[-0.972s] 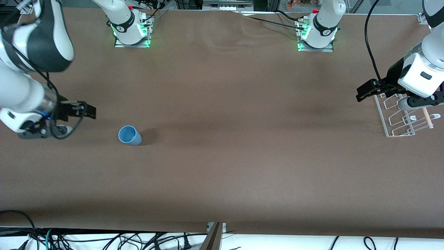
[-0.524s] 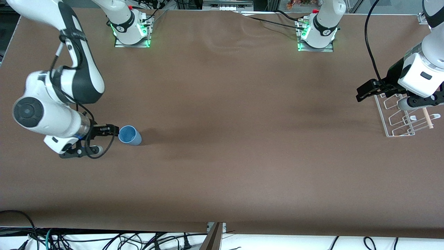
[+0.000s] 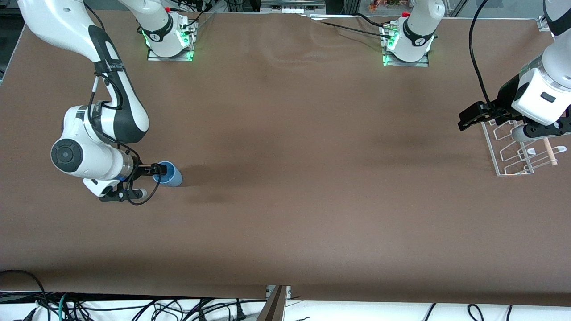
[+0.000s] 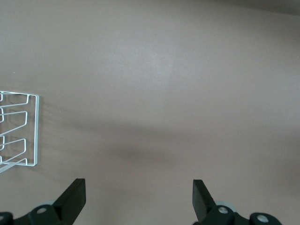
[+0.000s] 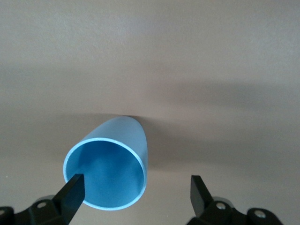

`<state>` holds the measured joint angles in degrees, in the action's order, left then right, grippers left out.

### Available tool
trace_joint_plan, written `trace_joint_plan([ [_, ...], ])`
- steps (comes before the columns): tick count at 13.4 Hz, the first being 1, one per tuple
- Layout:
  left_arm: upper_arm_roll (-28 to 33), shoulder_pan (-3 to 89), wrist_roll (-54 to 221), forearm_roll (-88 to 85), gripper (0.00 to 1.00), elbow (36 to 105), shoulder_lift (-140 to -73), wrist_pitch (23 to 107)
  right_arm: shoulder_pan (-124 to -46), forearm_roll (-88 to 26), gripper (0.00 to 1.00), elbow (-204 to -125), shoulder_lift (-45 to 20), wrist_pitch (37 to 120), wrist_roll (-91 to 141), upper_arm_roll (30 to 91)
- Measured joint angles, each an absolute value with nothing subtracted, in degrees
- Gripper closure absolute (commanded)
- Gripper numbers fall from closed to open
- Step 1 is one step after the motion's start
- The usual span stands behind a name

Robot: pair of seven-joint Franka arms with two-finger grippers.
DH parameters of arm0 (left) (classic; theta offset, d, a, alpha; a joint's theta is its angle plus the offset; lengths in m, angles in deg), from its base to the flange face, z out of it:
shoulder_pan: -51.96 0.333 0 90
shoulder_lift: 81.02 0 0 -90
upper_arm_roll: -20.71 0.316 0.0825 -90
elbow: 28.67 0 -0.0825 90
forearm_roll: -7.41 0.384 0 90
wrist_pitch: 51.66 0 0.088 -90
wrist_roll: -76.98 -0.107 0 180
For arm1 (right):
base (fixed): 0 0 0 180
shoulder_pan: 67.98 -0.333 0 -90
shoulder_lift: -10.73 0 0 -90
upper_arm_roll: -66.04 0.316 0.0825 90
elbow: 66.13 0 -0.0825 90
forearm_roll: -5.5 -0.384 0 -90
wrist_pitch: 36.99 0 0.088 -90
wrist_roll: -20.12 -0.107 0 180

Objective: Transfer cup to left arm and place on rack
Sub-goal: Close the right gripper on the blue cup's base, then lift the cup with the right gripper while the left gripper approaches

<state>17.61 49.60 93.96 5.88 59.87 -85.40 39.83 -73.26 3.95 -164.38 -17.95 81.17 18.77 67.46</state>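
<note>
Cup [image 3: 170,174]: one, light blue, upright on the table [image 3: 285,214] toward the right arm's end, mouth up.
Right gripper [image 3: 159,169]: at the cup's rim; fingers spread, one finger [image 5: 70,194] at the rim, the other clear of it; no grip.
Right wrist view: shows the cup's hollow inside, bare.
Rack [image 3: 519,151]: one, white wire, at the left arm's end, with one wooden rod [image 3: 549,151].
Left gripper [image 3: 468,119]: waits over the table beside the rack, fingers apart, holding nothing.
Left wrist view: rack's edge [image 4: 18,129] only.
Writing: none readable.
</note>
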Motion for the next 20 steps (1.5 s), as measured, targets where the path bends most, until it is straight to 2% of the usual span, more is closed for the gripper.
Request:
trace_joint_plan([
  [3, 17.6, 49.6, 94.0, 5.9, 0.0, 59.9, -85.4, 39.8, -73.2, 3.9, 0.01, -165.5, -18.1, 81.9, 18.7, 67.4],
  [4, 17.6, 49.6, 94.0, 5.9, 0.0, 59.9, -85.4, 39.8, -73.2, 3.9, 0.06, -166.0, -18.3, 82.7, 18.7, 67.4],
  [5, 17.6, 49.6, 94.0, 5.9, 0.0, 59.9, -85.4, 39.8, -73.2, 3.9, 0.5, -166.7, -18.4, 84.0, 18.7, 67.4],
  [6, 17.6, 49.6, 94.0, 5.9, 0.0, 59.9, -85.4, 39.8, -73.2, 3.9, 0.79, -167.4, -18.6, 85.2, 18.7, 67.4],
  [7, 17.6, 49.6, 94.0, 5.9, 0.0, 59.9, -85.4, 39.8, -73.2, 3.9, 0.97, -167.9, -18.8, 85.8, 18.7, 67.4],
  [8, 17.6, 49.6, 94.0, 5.9, 0.0, 59.9, -85.4, 39.8, -73.2, 3.9, 1.0, -168.1, -18.9, 86.1, 18.7, 67.4],
  [14, 17.6, 49.6, 94.0, 5.9, 0.0, 59.9, -85.4, 39.8, -73.1, 3.4, 1.0, -168.1, -19.2, 86.5, 18.6, 67.3],
  [18, 17.6, 49.6, 94.0, 5.9, 0.0, 59.9, -85.4, 39.8, -73.2, -2.2, 1.0, -165.5, -19.1, 86.3, 18.7, 67.6],
  [20, 17.6, 49.6, 94.0, 5.9, 0.0, 59.9, -85.4, 39.8, -73.3, -7.4, 1.0, -162.5, -18.9, 83.4, 18.7, 68.5],
])
